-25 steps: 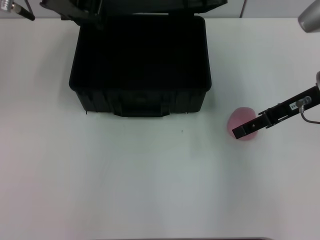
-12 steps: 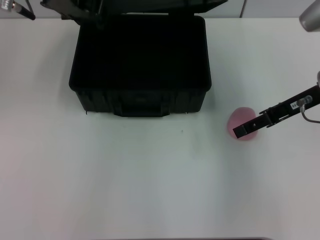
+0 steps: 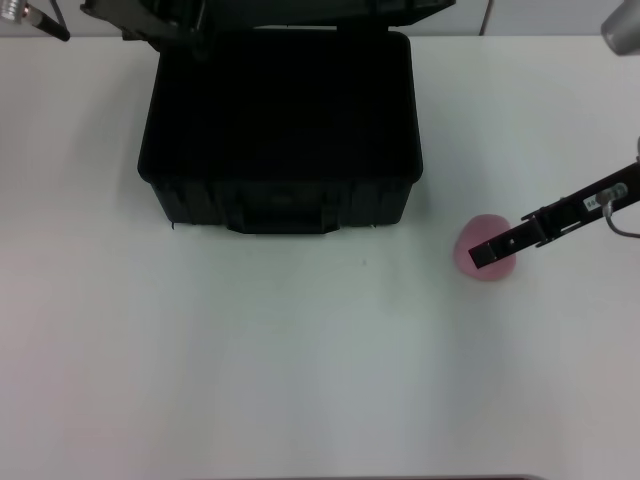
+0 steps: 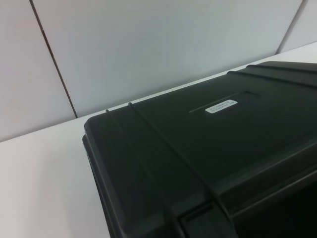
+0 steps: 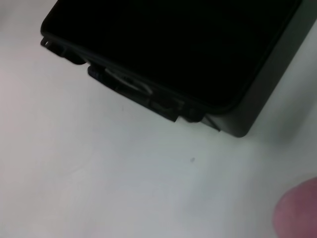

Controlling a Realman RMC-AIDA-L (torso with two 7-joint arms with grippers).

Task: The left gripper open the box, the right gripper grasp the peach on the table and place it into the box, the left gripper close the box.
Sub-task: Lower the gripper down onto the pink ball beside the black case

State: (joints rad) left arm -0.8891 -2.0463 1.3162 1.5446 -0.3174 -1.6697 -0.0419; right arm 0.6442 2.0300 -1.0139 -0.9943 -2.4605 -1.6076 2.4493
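Your box (image 3: 280,130) is already open, lid tipped back. The peach (image 3: 481,262) still sits on the tabletop (image 3: 300,380), off the box's front-right corner, not yet lifted. Your right end effector (image 3: 484,255) is at the peach; can't tell if it's clamped or apart. Left end effector (image 3: 40,22) is beyond the box's back-left corner, state unclear too. Left to do: grasp, place, close.
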